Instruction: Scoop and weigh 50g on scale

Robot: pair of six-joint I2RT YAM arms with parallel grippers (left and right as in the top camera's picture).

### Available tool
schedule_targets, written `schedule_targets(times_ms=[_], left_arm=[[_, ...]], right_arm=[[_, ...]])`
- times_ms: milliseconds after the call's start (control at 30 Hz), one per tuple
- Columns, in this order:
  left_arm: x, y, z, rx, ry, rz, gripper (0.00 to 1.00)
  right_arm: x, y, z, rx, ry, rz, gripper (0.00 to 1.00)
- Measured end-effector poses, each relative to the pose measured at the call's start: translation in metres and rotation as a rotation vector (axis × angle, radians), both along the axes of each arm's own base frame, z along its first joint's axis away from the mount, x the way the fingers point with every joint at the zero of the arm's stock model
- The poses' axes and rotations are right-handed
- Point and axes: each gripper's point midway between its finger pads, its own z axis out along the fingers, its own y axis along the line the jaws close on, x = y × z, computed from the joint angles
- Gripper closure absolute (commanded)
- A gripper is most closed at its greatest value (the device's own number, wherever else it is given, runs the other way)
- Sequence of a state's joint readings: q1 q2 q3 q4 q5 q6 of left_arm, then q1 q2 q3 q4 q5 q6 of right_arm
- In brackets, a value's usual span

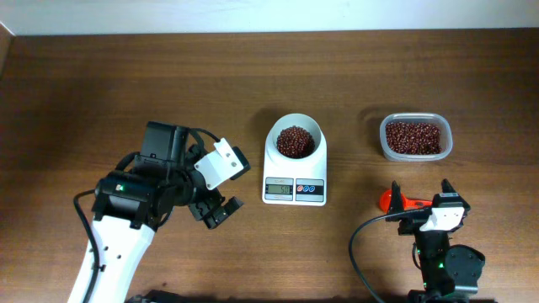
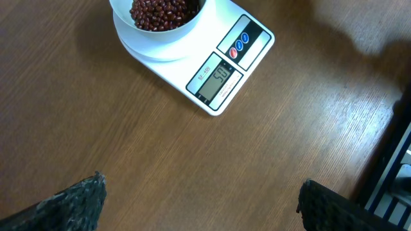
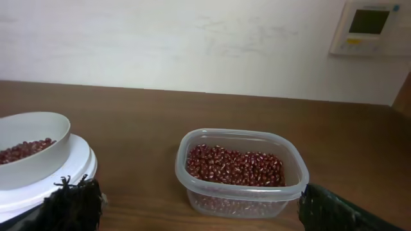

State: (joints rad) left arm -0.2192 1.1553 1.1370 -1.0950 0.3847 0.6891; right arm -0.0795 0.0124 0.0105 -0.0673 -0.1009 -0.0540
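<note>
Both hands are pictured wide open and empty. The left hand [image 2: 202, 204] is held over bare surface [image 2: 128, 147], with the scale [image 2: 253, 45] just ahead of it and its white bowl [image 2: 160, 40] loaded with red beans [image 2: 164, 11]. An orange scoop [image 1: 392, 200] lies by the right hand [image 1: 421, 192], with the bean tub [image 3: 241, 186] beyond. The display [image 2: 217, 79] appears to show the target, so the reading is best confirmed with the scale and surface not touched.
</note>
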Motion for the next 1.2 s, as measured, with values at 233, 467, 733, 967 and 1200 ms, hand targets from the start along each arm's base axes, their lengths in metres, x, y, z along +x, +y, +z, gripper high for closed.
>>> schedule_targets(times_ms=[233,467,733,967,1200], left_arm=[[0.000,0.000,0.000,0.000,0.000,0.000,0.01],[0.000,0.000,0.000,0.000,0.000,0.000,0.01],[0.000,0.000,0.000,0.000,0.000,0.000,0.01],[0.000,0.000,0.000,0.000,0.000,0.000,0.01],[0.000,0.000,0.000,0.000,0.000,0.000,0.01]], right_arm=[[0.000,-0.001,0.000,-0.005,0.001,-0.012,0.01],[0.000,-0.008,-0.001,0.051,0.005,-0.053,0.01],[0.000,-0.008,-0.001,0.054,0.005,-0.054,0.01],[0.000,-0.008,-0.001,0.054,0.005,-0.054,0.01],[0.000,-0.008,-0.001,0.054,0.005,-0.054,0.01]])
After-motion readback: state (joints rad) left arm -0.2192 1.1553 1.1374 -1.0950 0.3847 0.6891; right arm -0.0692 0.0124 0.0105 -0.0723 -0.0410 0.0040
